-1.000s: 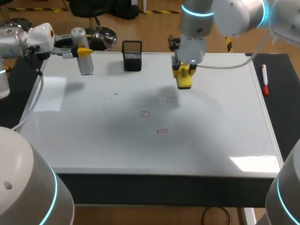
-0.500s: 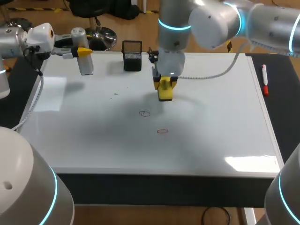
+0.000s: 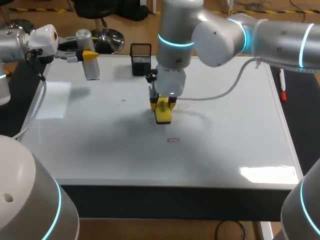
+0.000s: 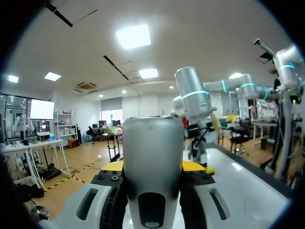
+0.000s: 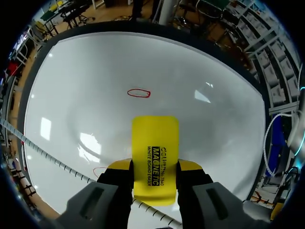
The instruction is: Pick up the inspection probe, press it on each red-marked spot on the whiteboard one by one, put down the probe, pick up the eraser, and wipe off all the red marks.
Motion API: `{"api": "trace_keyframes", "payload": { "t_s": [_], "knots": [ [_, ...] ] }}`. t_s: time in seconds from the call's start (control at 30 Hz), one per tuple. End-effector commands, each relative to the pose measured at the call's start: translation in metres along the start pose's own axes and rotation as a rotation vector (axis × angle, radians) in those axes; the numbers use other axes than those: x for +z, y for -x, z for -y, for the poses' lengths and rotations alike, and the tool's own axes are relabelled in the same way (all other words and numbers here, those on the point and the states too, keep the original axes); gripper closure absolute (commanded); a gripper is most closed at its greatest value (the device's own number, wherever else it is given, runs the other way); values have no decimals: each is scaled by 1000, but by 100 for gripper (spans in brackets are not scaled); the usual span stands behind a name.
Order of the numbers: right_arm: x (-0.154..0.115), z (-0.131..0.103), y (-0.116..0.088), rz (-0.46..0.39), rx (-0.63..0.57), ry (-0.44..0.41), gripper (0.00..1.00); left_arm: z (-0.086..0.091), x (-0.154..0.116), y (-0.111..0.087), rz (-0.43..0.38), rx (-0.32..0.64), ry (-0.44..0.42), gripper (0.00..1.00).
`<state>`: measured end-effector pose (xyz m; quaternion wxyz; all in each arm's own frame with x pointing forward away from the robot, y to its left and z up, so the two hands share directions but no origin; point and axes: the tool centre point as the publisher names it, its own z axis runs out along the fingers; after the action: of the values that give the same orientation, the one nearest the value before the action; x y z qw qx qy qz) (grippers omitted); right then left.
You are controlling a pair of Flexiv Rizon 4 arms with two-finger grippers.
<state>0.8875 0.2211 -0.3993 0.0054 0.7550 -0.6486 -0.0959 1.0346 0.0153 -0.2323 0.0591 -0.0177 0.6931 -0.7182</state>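
Reaching in from the right past mid-frame, the right arm points its gripper [image 3: 163, 103] straight down, fingers clamped on the yellow eraser [image 3: 163, 115], down at the whiteboard [image 3: 100, 145] beside a faint red mark [image 3: 152, 121]. Another red oval [image 3: 173, 140] sits just below. Upper left, the left gripper [image 3: 88, 54] squeezes the silver inspection probe [image 3: 91, 70] upright. Black mesh cup [image 3: 141, 60]: can't see what's inside.

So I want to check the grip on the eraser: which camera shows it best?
The right wrist view: the eraser fills the middle, held from both sides by the right gripper over the whiteboard. The head view shows it small under the arm. The left wrist view is blocked in the middle by the probe.
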Motion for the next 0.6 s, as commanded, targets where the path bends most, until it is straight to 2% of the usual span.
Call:
{"api": "trace_keyframes", "payload": {
  "t_s": [0.03, 0.6],
  "knots": [
    [9, 8, 11, -20, -18, 28, 100, 2, 0, -1, 3, 1, 1, 100],
    [31, 15, 36, -55, -22, 66, 100, 2, 0, -1, 3, 1, 1, 100]
  ]
}}
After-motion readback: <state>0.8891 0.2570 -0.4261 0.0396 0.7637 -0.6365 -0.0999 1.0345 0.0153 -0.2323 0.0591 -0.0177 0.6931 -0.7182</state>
